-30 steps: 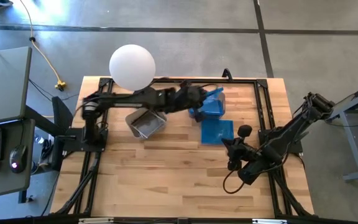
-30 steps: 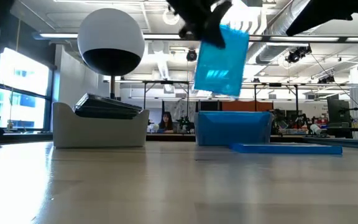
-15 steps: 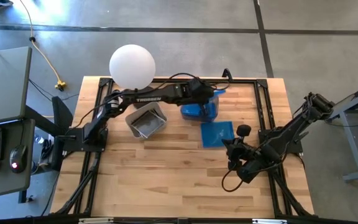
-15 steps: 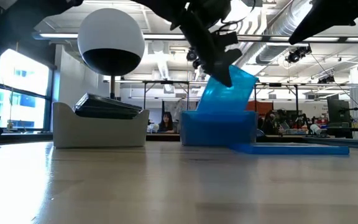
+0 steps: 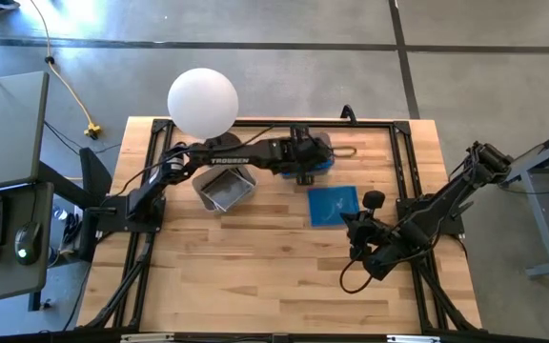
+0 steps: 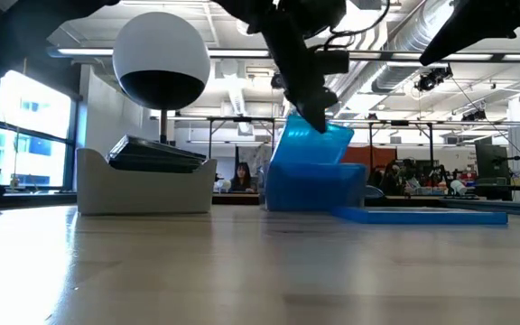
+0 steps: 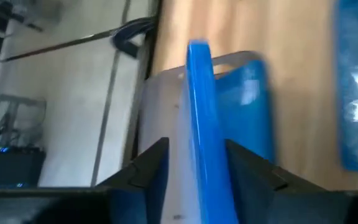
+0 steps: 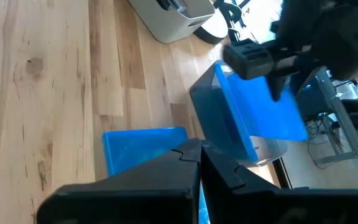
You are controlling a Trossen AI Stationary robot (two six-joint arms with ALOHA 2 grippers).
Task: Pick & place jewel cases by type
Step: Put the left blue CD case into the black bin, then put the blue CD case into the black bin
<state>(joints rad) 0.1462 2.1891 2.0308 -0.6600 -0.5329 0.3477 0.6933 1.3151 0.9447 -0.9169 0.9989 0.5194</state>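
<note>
A translucent blue jewel case (image 6: 319, 144) stands tilted in a blue-looking tub (image 6: 314, 190) at the table's far middle, its lower edge inside the tub. My left gripper (image 6: 312, 113) is right above it, open, with a finger on each side of the case's upper edge. A second blue jewel case (image 5: 335, 203) lies flat on the table to the right of the tub. Dark jewel cases (image 6: 152, 153) lie in a grey tub (image 5: 225, 186) farther left. My right gripper (image 5: 358, 233) is shut and holds nothing, near the flat blue case. My left gripper comes from above, slanting down, with its fingers (image 7: 244, 165) on either side of the blue case's upper edge (image 7: 201, 118), across the case's thickness. One finger lies close to the case; I cannot tell whether it touches. The case leans in the tub.
A white ball-shaped lamp (image 5: 202, 101) stands at the far left of the table, behind the grey tub. A black frame (image 5: 403, 152) runs along the table's edges. Bare wood (image 5: 255, 267) fills the near half of the table.
My left gripper has come down with the blue jewel case from well above the tub. The case's lower edge now sits inside the tub and the case leans there. The tub has slid a little toward the table's left.
</note>
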